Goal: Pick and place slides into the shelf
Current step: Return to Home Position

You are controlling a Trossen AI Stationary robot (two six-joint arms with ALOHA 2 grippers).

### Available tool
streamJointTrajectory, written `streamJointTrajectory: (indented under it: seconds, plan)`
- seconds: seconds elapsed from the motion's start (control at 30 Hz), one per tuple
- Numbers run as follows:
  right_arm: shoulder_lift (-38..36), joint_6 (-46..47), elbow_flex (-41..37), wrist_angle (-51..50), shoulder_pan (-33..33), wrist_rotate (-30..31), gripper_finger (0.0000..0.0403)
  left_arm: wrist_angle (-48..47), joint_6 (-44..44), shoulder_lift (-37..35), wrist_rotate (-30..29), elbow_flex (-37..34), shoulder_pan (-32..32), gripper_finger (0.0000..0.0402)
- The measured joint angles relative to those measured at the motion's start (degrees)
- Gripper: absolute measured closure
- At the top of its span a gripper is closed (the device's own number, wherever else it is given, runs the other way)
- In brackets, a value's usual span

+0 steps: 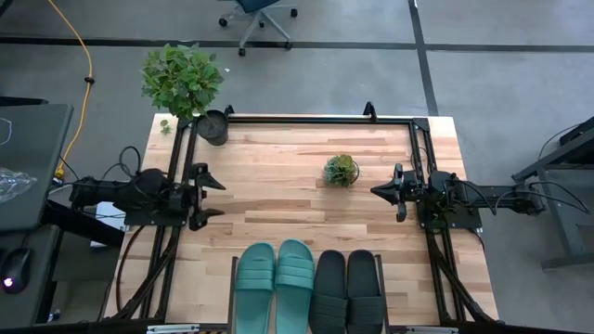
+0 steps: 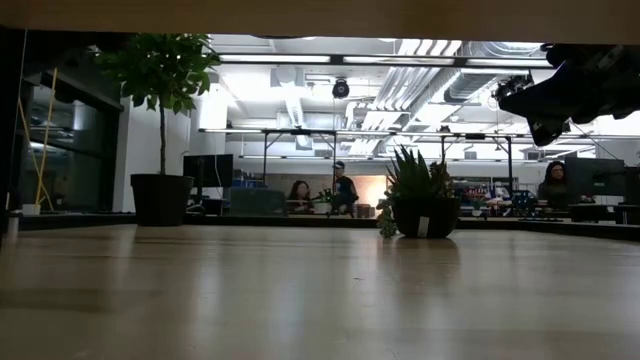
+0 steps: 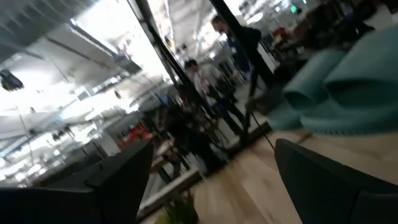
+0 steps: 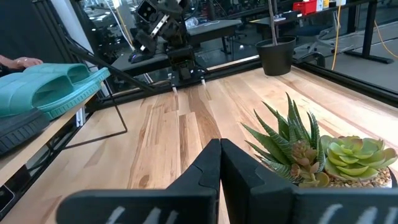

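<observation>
Overhead, four slides lie abreast on the shelf at the edge of the table opposite the tall plant, teal pair left, black right, long axes parallel, teal toes and black heels toward mid-table; the low view shows none. Left gripper spread at the left edge, right gripper pressed together near the succulent.

Clock from the table centre, seen from above, 12 at the big plant's edge. The middle is bare and gives a wide lane from 9 to 3. A small succulent at 2 sits near the right gripper at 3, so it's tight there. A big potted plant blocks the 11 corner. The left gripper pokes in at 9. Four slides sit abreast and fill the shelf at 6, with no gap between them.
</observation>
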Motion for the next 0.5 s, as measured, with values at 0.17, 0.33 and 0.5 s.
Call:
streamJointTrajectory:
  seconds: [0.17, 0.33, 0.5]
  plan:
    - [0.0, 0.01, 0.0, 0.0, 0.0, 0.0, 0.0403, -4.44, -0.03, 0.01, -0.02, 0.02, 0.04, 0.0076]
    - [0.0, 0.01, 0.0, 0.0, -0.01, 0.0, 0.0403, -8.26, 0.02, -0.01, -0.02, 0.01, 0.04, 0.0076]
    - [0.0, 0.01, 0.0, 0.0, 0.0, 0.0, 0.0403, -10.97, 0.51, -0.01, -0.54, 0.02, 0.04, 0.0076]
